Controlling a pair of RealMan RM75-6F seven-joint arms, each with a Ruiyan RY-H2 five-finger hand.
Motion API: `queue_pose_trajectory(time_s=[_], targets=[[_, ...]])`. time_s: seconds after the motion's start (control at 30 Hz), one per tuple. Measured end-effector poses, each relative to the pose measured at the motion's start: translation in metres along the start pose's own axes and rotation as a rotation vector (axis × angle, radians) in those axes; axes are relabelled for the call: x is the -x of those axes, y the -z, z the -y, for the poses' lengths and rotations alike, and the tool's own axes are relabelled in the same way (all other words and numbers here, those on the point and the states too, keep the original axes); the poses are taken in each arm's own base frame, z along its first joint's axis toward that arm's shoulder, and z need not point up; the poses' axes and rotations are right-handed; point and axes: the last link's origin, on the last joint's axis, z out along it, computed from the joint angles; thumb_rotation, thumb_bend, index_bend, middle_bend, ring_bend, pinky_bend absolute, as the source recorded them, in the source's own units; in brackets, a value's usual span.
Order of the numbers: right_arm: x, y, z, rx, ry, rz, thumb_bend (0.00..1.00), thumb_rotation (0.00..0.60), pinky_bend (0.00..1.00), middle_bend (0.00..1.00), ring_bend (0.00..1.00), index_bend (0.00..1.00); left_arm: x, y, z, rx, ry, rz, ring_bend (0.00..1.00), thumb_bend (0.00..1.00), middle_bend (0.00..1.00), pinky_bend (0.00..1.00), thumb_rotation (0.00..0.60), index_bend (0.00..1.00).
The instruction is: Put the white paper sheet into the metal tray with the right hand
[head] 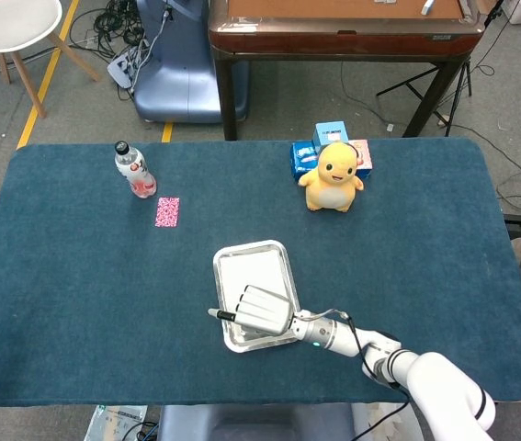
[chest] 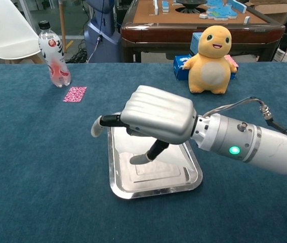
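White paper sheet [head: 253, 272] lies in metal tray [chest: 117, 185], frame centre. Right hand [chest: 156, 113] hovers above, fingers [chest: 144, 157] spread, holding nothing. Bottle [chest: 52, 53] label unreadable, upper left.
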Motion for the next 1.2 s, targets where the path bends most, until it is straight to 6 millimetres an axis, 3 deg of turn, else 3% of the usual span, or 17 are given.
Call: queue_pose_trajectory(time_s=[0.3,0.8,1.0,1.2], targets=[[-0.013,0.009,0.001,0.014,-0.031,-0.009,0.0,0.6,1.0,1.0,1.0,0.2,0.003,-0.001,-0.002,0.005,-0.007,0.007,0.37,0.09,0.38,0.57,0.6,0.35],[-0.035,0.023,0.002,0.119,-0.131,0.074,0.0,0.6,1.0,1.0,1.0,0.2,0.006,-0.001,-0.004,0.007,-0.008,0.014,0.37,0.09,0.38,0.57,0.6,0.35],[-0.048,0.037,-0.002,0.183,-0.022,0.082,0.0,0.6,1.0,0.98,0.98,0.32,0.005,-0.001,-0.004,0.006,-0.01,0.014,0.37,0.09,0.38,0.57,0.6,0.35],[-0.072,0.061,-0.004,0.304,0.107,0.112,0.0,0.6,1.0,0.83,0.86,0.39,0.006,0.0,-0.006,0.009,-0.015,0.016,0.37,0.09,0.38,0.57,0.6,0.35]])
